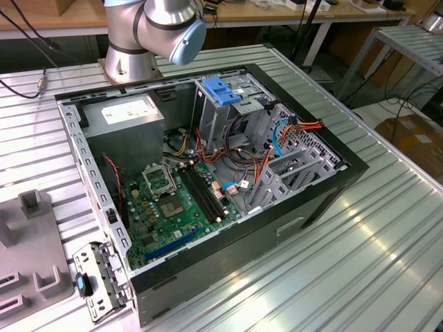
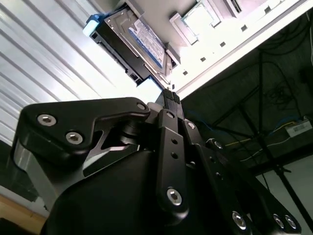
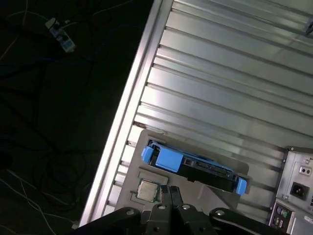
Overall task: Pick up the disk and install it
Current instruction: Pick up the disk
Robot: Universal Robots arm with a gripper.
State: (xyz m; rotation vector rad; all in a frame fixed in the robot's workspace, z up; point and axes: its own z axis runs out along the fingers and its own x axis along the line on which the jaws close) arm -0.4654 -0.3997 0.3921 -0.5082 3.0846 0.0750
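The tool (image 2: 169, 96) has its two fingers pressed together, with nothing between them. Just past its tips, in both wrist views, the disk (image 3: 195, 165) seems to stand on its edge in a grey holder (image 3: 129, 161) on the ribbed table (image 3: 220, 73). The tool is near the disk but not touching it, so the disk is not picked up yet. Farther off, the exterior view has the open computer case (image 1: 318, 200) with its metal cage (image 1: 220, 124). I think both picking up and fitting are left to do.
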